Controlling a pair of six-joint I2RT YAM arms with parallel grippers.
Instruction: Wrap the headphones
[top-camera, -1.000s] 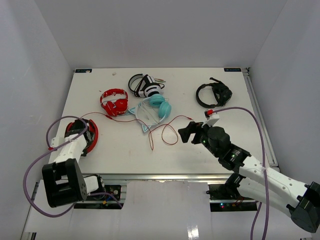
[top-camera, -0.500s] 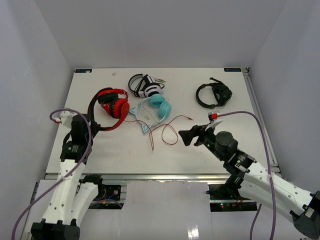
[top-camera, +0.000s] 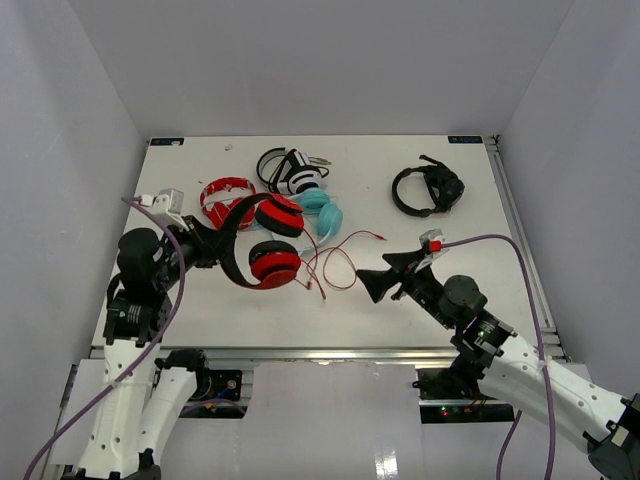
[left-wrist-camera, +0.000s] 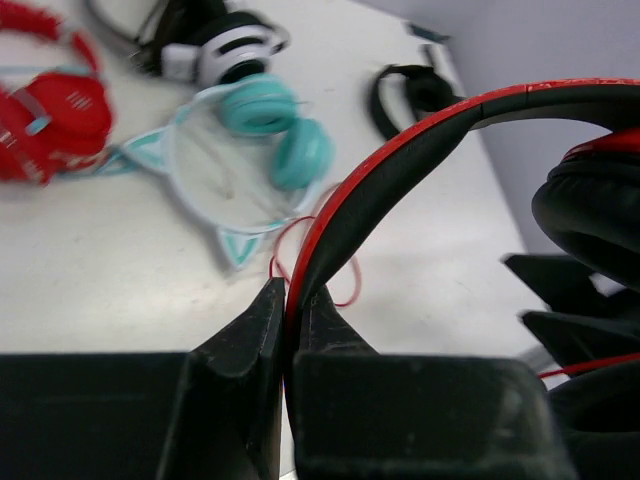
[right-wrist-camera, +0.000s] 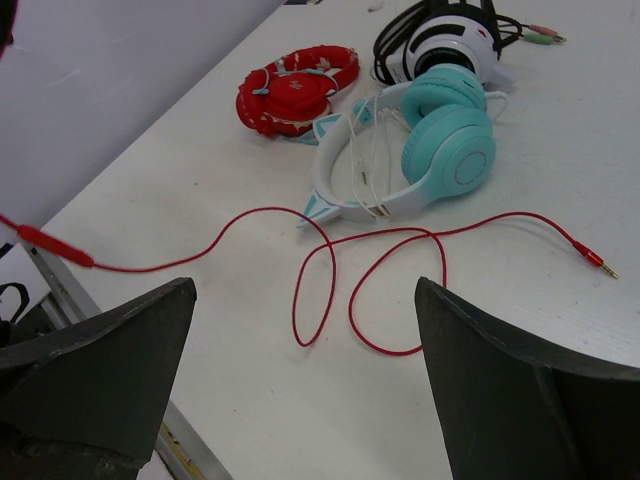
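My left gripper (top-camera: 207, 246) is shut on the black, red-trimmed headband of the headphones (top-camera: 274, 262) and holds them up over the left-centre of the table, the two red-and-black ear cups hanging to its right. In the left wrist view the headband (left-wrist-camera: 400, 165) rises from between the closed fingers of the left gripper (left-wrist-camera: 289, 292). The thin red cable (top-camera: 340, 266) trails from the cups in loops on the table and ends in a plug (top-camera: 384, 237). My right gripper (top-camera: 385, 273) is open just right of those loops. The right wrist view shows the right gripper (right-wrist-camera: 305, 290) wide apart above the cable (right-wrist-camera: 372, 240).
A small all-red pair (top-camera: 225, 195) lies behind the held cups. A teal pair (top-camera: 326, 216), a black-and-white headset (top-camera: 290, 170) and an all-black headset (top-camera: 428, 190) sit further back. The metal rail of the table's near edge (top-camera: 320, 352) runs below both grippers.
The left arm has lifted the headphones from the table's left edge and swung them right toward the centre. The right gripper has opened wider and risen slightly.
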